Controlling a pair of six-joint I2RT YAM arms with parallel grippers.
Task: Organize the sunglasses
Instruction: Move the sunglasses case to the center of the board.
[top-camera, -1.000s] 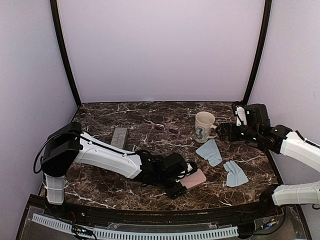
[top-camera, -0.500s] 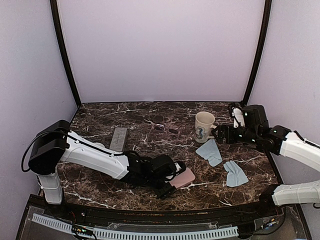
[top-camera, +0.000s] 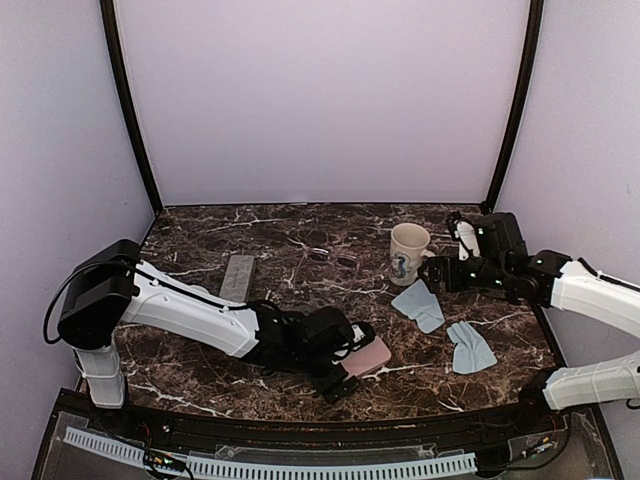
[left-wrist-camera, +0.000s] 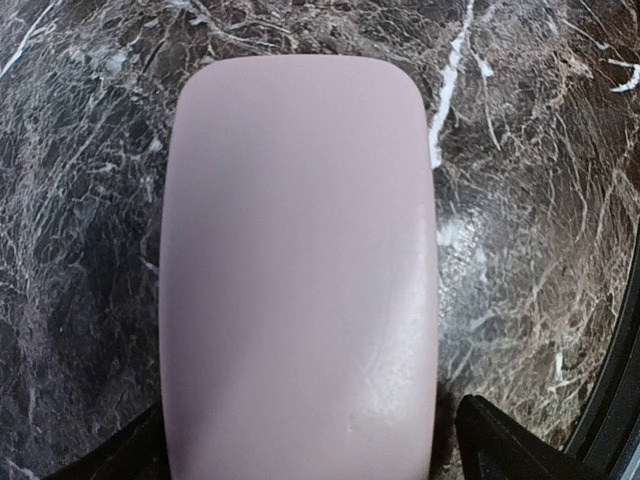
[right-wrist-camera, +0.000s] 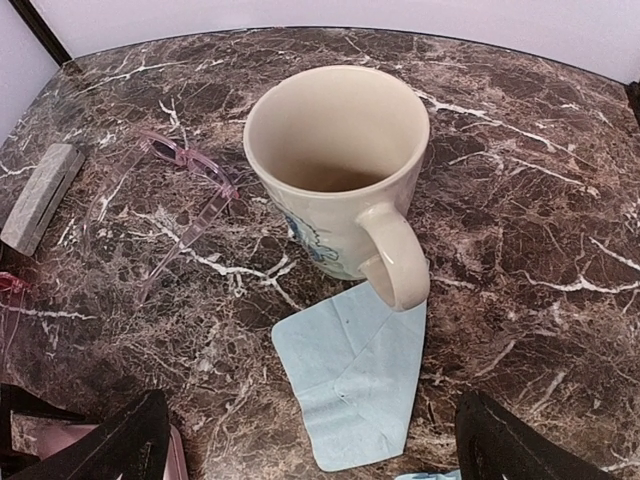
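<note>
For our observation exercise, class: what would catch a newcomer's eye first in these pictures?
The pale pink case fills the left wrist view. It lies on the dark marble table between the spread fingers of the left gripper. Next comes the cream mug at the back right, beside a light blue cloth, with pink-framed sunglasses lying to its left.

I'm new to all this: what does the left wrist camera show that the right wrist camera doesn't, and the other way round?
Only the left wrist view shows the pink case close up, lying shut and filling most of the picture.

Only the right wrist view shows an upright cream mug, a light blue cloth lying by its handle, the sunglasses left of the mug, and a grey case at the left edge.

Both show the dark marble table. The pink sliver in the right view's bottom left corner is probably the same case.
</note>
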